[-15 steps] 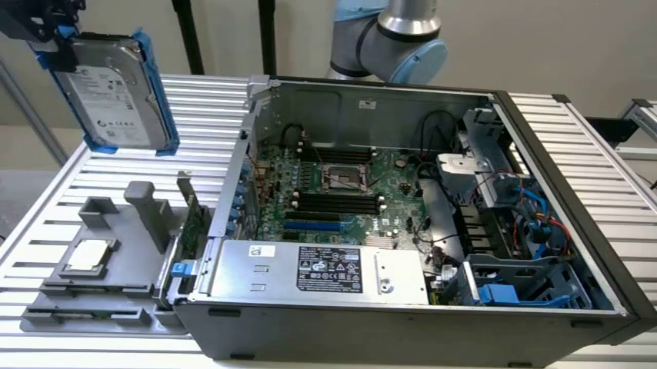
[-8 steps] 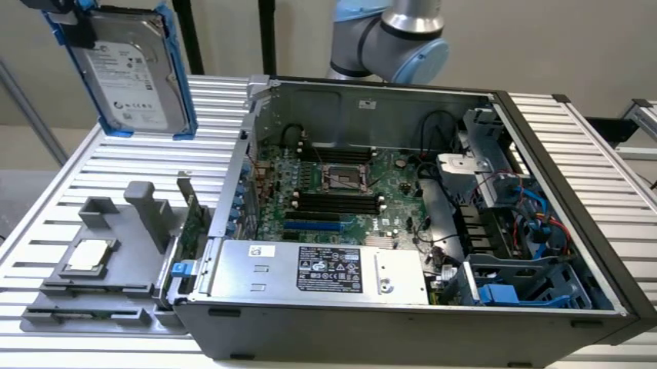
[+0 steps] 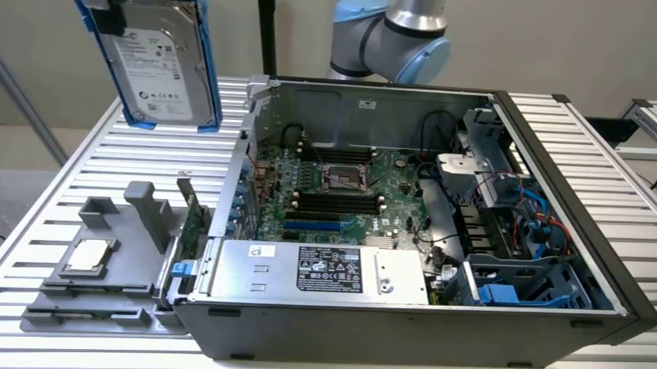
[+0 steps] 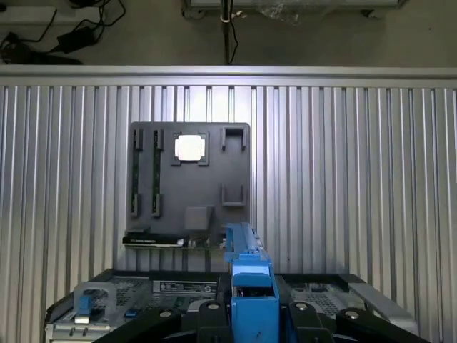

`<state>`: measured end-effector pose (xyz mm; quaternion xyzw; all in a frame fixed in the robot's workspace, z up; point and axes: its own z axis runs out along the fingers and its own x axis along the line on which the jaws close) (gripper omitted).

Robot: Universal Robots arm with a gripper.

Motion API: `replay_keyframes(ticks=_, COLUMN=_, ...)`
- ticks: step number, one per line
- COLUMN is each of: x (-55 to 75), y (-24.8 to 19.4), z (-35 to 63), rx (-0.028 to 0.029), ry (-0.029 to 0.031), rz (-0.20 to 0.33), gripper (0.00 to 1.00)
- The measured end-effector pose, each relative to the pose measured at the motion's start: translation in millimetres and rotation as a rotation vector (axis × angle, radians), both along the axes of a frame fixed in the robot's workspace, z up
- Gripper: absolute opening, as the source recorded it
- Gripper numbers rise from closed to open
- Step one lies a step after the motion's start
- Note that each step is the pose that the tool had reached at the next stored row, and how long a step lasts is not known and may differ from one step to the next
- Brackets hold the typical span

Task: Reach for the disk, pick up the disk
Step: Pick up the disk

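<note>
The disk [image 3: 162,65], a silver-grey hard drive with a white label and blue rails, hangs upright in the air above the back of the ribbed table, at the exterior view's left. It is clear of the table and of the computer case. In the wrist view, the disk's blue rail [image 4: 250,286] runs edge-on between my black fingers, and my gripper [image 4: 253,318] is shut on it from above. The arm's grey and blue joint [image 3: 395,38] shows behind the case.
An open computer case [image 3: 575,192] lies on the slatted metal table [image 3: 103,154], with a wide silver box [image 3: 318,269] at its front. A grey fixture tray [image 3: 134,223] beside the case carries a small square silver chip [image 3: 88,256], with the chip [image 4: 190,148] well ahead of my fingers and a little left in the wrist view.
</note>
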<state>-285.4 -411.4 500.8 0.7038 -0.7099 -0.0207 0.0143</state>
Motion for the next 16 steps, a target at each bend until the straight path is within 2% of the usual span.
replay_keyframes(ticks=16, x=72.7, y=-2.5, z=9.3, rx=0.0001, ry=0.0073, rz=0.0, gripper=0.33)
